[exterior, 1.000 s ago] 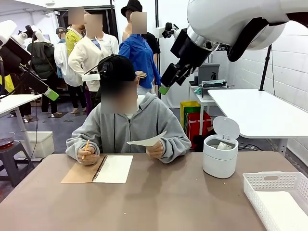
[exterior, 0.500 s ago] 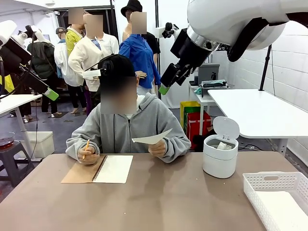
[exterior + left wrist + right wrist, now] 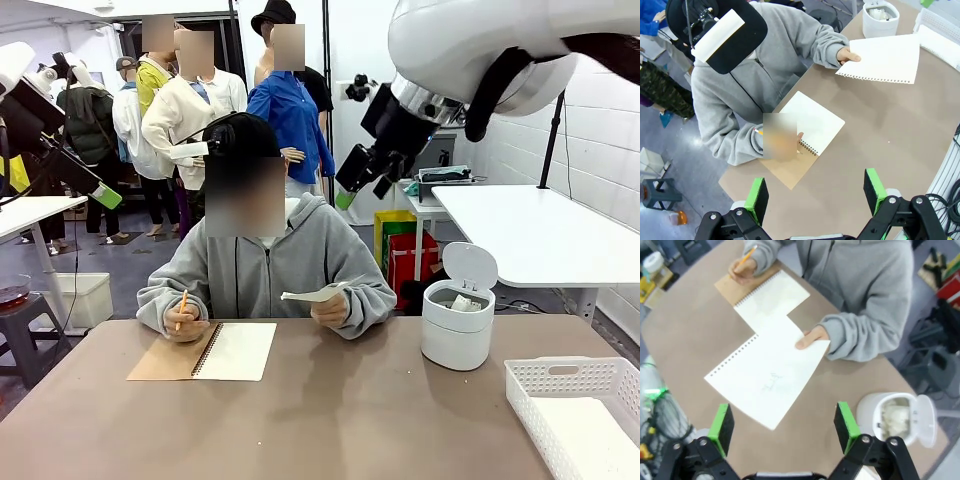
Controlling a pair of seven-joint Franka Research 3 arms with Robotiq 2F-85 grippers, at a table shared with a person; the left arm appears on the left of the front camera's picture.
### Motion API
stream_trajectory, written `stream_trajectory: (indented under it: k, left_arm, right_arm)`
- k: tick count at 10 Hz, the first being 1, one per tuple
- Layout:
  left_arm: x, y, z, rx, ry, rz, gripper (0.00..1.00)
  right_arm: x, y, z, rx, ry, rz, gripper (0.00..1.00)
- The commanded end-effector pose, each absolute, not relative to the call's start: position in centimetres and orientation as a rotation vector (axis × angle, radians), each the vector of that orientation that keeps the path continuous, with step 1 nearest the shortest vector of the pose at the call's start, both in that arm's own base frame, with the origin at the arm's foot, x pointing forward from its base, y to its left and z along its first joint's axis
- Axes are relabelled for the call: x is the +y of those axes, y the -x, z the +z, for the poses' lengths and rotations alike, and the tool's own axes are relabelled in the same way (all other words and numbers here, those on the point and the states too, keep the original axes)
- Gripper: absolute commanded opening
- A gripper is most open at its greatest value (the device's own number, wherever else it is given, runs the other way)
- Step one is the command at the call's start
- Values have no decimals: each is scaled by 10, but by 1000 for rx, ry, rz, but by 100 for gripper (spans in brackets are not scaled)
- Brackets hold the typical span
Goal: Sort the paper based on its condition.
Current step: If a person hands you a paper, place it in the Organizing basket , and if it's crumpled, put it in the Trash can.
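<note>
Notebook (image 3: 237, 351) beside held sheet (image 3: 312, 293); bin (image 3: 455, 345) holds wads (image 3: 895, 417), seemingly.

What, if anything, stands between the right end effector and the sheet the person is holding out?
Nothing visible does. The open right end effector looks down at the sheet with clear air between them; the person's hand grips one edge of it.

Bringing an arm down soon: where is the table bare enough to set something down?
Biggest bare patch: near middle of the table, between the spiral notebook on the left and the white basket on the right. A narrower gap lies between notebook and white bin, under the sheet the person holds. Crowded: right end, bin and basket close together.
</note>
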State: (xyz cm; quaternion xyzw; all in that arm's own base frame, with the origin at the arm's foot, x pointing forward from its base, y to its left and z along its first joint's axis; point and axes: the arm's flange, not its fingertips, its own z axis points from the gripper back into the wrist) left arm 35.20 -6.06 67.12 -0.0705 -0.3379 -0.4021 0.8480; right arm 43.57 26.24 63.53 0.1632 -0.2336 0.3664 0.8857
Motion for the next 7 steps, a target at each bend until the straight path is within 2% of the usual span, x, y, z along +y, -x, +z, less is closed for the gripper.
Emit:
stream_trajectory:
  k: [1, 5, 7]
  left_arm:
    - [-60, -353, 671, -723, 147, -844, 100]
    - [-60, -353, 671, -723, 147, -844, 100]
    - [-60, -353, 671, -723, 147, -844, 100]
  right_arm:
    - [265, -472, 629, -363, -526, 583, 100]
    - [247, -514, 574, -107, -746, 188, 100]
    - [242, -513, 557, -65, -676, 76, 100]
